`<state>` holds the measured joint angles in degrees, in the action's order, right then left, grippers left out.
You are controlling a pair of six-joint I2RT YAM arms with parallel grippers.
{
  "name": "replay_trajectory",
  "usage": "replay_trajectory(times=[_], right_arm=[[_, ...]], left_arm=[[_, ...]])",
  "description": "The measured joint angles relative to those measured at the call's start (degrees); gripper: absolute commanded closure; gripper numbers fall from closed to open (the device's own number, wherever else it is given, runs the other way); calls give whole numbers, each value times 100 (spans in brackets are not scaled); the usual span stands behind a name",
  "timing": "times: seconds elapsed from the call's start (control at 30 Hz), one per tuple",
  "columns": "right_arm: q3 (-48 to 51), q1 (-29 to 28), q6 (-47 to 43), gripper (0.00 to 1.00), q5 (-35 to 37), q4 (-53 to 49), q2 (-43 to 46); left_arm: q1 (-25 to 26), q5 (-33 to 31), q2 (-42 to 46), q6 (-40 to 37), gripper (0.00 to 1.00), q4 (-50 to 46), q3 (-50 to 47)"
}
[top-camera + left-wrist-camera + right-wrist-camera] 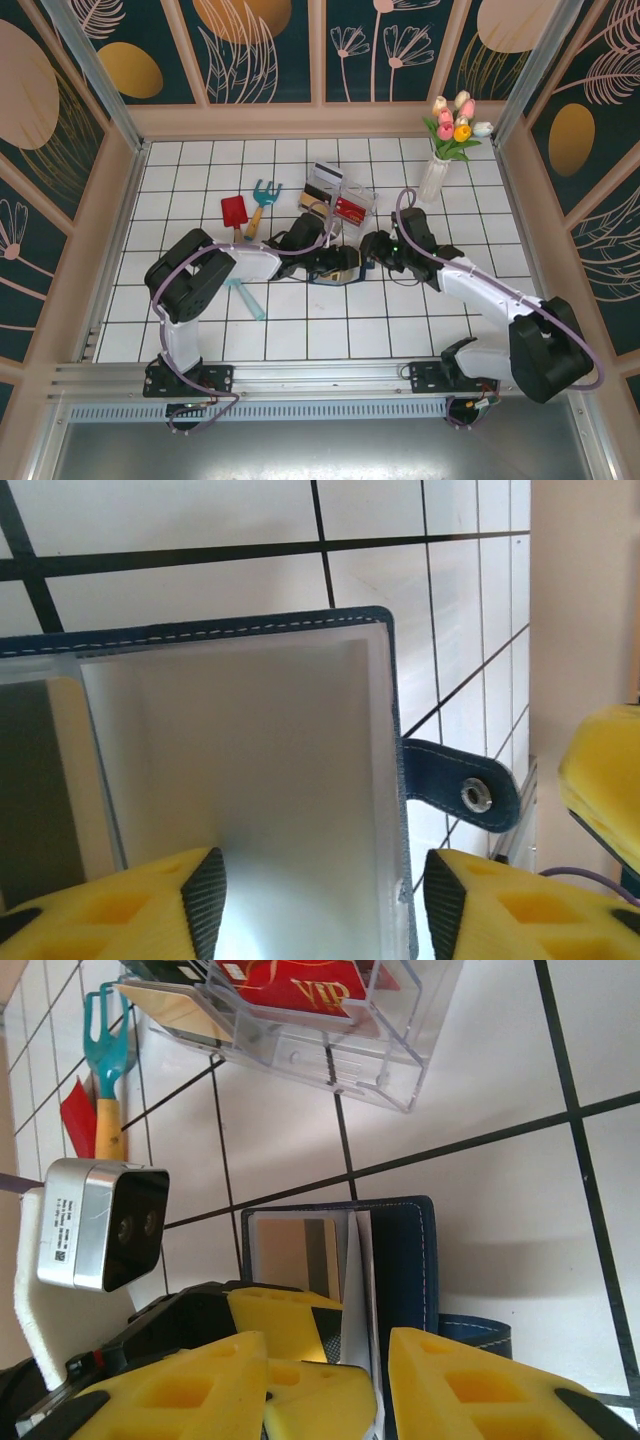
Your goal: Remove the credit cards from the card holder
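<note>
In the left wrist view the holder runs out of frame at 9 and 6 o'clock, the left fingers are cut off at 6 o'clock, and a tan card at 9 o'clock is blurred. In the right wrist view the right fingers hide the holder's 6 o'clock end; the box is cut off at 12 o'clock. Neither pair grips yet.

The card holder is matt navy, leather-like, with pale stitching; its inner sleeves are smooth frosted plastic. Its tab, at 3 o'clock in the left wrist view, bears a shiny metal snap. The fingers of the left gripper are matt yellow plastic. At 12 o'clock in the right wrist view, a clear glossy plastic box holds a glossy red card.
</note>
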<state>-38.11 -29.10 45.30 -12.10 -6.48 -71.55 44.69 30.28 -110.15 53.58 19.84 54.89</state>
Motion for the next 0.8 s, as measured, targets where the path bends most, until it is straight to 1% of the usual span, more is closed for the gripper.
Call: replay_trajectory(times=[0.1,0.17,0.3,0.67,0.8], right_arm=[[-15,0,-4,79,4,-42,-173],[-50,0,28,85,2,-83,-310],[-210,0,4,91,-7,-101,-640],[-669,-2,-48,93,-155,-11,-1506],[-822,-2,-146,93,-216,-4,-1705]], left_arm=[[68,-188,-17,-81,56,-175,63],[96,-275,-17,-140,58,-256,83],[109,-372,-17,-170,60,-313,85],[109,-376,-15,-173,60,-317,83],[114,-380,22,-192,55,-363,83]])
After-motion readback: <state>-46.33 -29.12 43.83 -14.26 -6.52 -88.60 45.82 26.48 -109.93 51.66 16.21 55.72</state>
